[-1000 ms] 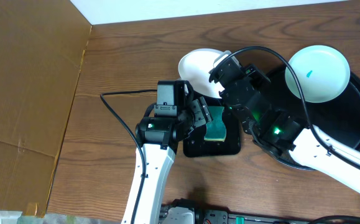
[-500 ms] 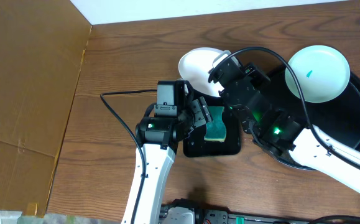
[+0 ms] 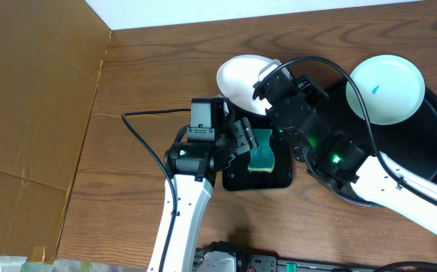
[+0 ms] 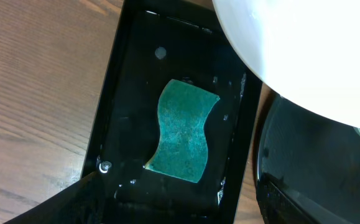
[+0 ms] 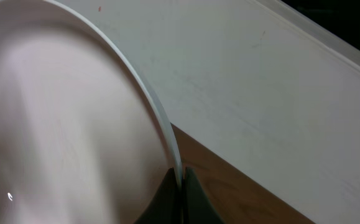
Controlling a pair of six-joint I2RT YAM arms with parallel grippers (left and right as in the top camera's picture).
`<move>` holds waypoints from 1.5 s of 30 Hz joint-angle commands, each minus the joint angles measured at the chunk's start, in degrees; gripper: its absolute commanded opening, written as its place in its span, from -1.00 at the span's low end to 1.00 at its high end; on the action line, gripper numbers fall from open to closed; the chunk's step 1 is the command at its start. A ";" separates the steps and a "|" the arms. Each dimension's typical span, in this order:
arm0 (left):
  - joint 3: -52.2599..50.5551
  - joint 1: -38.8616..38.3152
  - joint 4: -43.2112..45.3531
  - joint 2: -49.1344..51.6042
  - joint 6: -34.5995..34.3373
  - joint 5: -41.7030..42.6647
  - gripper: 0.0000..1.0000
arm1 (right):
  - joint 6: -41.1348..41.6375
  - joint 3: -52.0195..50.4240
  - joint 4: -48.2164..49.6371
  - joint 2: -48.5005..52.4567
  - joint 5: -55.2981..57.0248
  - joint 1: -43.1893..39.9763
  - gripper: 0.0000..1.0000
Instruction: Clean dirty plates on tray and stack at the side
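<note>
My right gripper [image 3: 266,78] is shut on the rim of a clean white plate [image 3: 238,80] and holds it tilted above the far end of the small rectangular tray. In the right wrist view its fingers [image 5: 181,180] pinch the plate's edge [image 5: 61,124]. The same plate fills the top right of the left wrist view [image 4: 291,43]. A second plate [image 3: 387,88] with a teal smear lies on the large round black tray [image 3: 429,147]. My left gripper [image 3: 248,145] is open and empty beside the green sponge [image 4: 183,130]. A third plate is not in view.
The sponge lies in the wet small black rectangular tray [image 3: 237,180], which stands just left of the round tray [image 4: 316,168]. A cardboard sheet [image 3: 29,113] covers the table's left side. A black cable [image 3: 139,128] loops by the left arm. A white wall runs along the back.
</note>
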 commanded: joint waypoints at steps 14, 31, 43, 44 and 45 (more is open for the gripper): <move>1.27 0.24 -0.04 0.13 0.76 -0.72 0.57 | 39.19 1.07 -25.11 -1.51 -22.82 -14.38 -0.98; 1.27 0.24 -0.04 0.13 0.76 -0.70 0.57 | 46.93 1.09 -58.55 -16.87 -37.38 -54.71 -0.98; 1.27 0.24 -0.04 0.13 0.76 -0.70 0.57 | 40.33 0.24 -72.00 -10.51 -37.13 -86.73 -0.98; 1.27 0.24 -0.04 0.13 0.76 -0.72 0.57 | 40.22 -0.20 -72.11 -9.81 -37.16 -88.28 -0.98; 1.27 0.24 -0.04 0.13 0.76 -0.72 0.57 | 40.19 -0.85 -72.28 -9.05 -37.13 -89.88 -0.98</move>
